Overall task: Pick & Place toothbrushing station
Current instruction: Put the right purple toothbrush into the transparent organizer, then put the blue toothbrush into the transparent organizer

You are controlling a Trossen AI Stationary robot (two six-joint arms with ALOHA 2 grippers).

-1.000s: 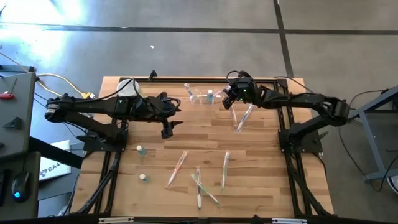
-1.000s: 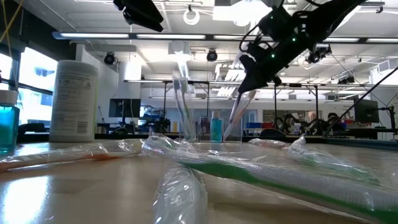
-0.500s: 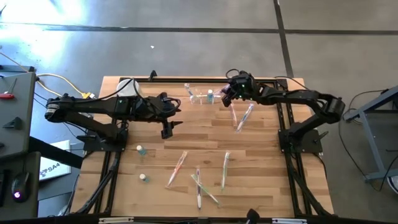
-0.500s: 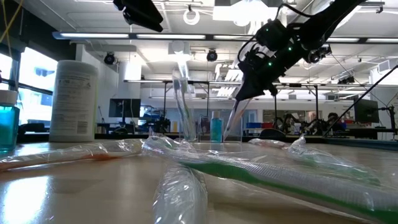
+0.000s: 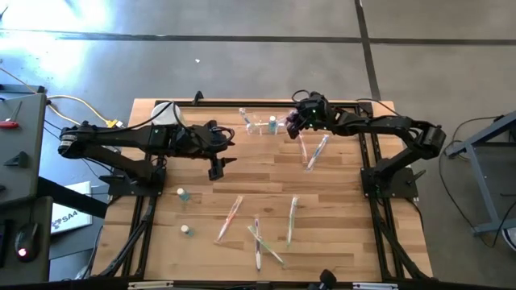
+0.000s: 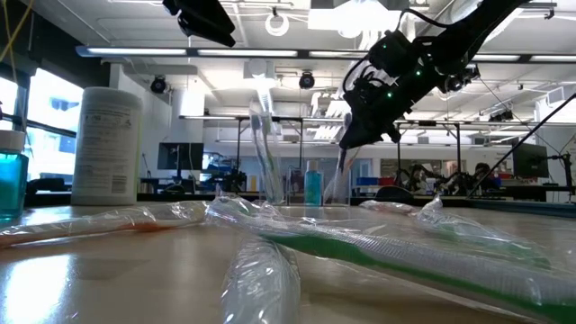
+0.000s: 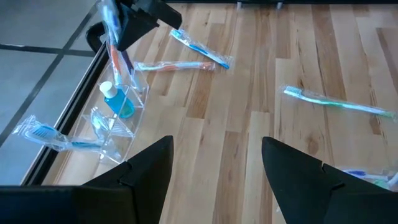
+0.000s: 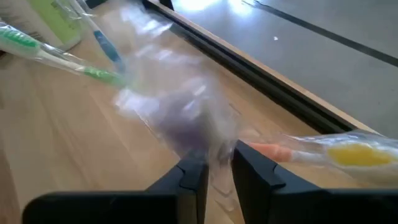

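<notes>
Clear glossy plastic toothbrushing station (image 7: 115, 118) on a smooth pale wood table (image 5: 266, 177)

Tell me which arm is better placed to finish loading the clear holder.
Right. The right gripper is beside the toothbrushing station at the table's far edge, letting go of a wrapped toothbrush angled toward it. The left gripper hovers open nearer mid-table, holding nothing.

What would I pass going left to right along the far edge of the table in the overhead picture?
Opaque white cylindrical canister → small see-through plastic toothbrush holder → right end effector releasing a plastic-wrapped toothbrush.
</notes>
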